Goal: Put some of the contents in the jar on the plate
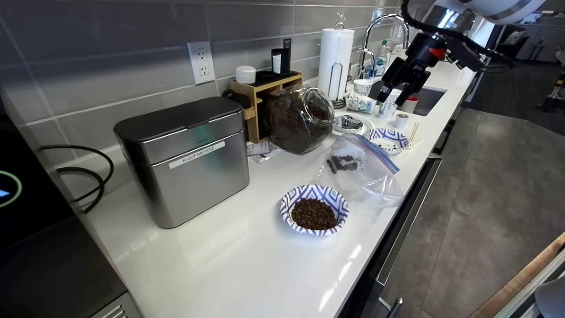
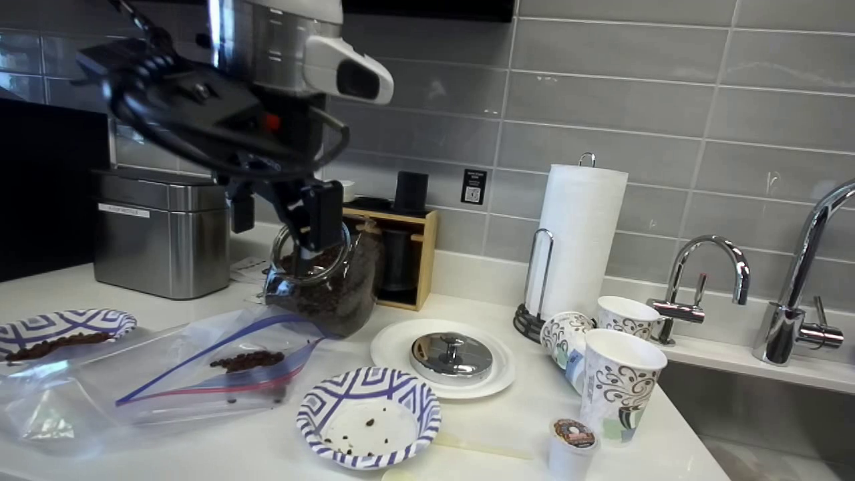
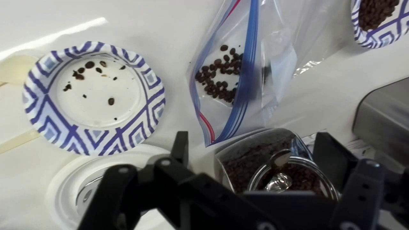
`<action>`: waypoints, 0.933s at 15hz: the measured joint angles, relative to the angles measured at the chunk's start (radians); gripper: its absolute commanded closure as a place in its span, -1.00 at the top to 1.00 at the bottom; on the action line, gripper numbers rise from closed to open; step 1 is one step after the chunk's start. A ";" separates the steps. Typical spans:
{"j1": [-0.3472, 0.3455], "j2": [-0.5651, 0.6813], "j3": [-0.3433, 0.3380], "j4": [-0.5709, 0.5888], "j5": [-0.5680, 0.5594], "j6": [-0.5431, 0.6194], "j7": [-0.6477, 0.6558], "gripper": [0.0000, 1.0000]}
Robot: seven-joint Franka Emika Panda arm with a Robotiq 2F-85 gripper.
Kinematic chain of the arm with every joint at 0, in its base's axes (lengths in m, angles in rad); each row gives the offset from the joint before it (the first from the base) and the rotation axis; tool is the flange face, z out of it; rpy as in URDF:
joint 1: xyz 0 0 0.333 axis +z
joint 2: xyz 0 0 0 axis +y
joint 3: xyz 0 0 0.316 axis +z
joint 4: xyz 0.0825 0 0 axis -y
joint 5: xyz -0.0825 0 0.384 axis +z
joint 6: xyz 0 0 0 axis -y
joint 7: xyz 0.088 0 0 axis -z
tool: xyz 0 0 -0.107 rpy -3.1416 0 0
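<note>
A clear glass jar (image 1: 295, 121) lies tipped with its round mouth facing out, in both exterior views. Dark brown beans, the contents (image 3: 305, 179), fill much of it. Something shiny and metallic (image 3: 278, 183) shows in its mouth; I cannot tell what it is. Two blue-patterned paper plates with raised rims are out: a plate (image 2: 374, 427) holding a few stray beans and bits, and a plate (image 1: 290, 198) heaped with beans. My gripper (image 3: 252, 142) hangs in the air, its fingers (image 3: 181, 147) wide apart. In the wrist view the jar appears below, between them, not gripped.
A zip bag (image 2: 194, 374) with some beans lies between the patterned plates. A white plate (image 2: 504, 367) bears a chrome lid (image 2: 451, 354). Paper cups (image 2: 621, 381), a small pod cup (image 2: 573, 447) and a paper-towel roll (image 2: 581, 234) stand nearby. A steel bin (image 1: 203, 172) and wooden box (image 1: 251, 101) flank the jar.
</note>
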 measured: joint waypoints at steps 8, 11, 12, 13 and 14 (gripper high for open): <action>-0.003 0.212 -0.060 0.164 0.361 -0.337 -0.407 1.00; -0.051 0.313 -0.043 0.263 0.406 -0.510 -0.467 1.00; -0.065 0.345 -0.035 0.291 0.409 -0.540 -0.471 1.00; -0.072 0.371 -0.030 0.310 0.411 -0.552 -0.474 1.00; -0.075 0.388 -0.027 0.322 0.412 -0.556 -0.477 1.00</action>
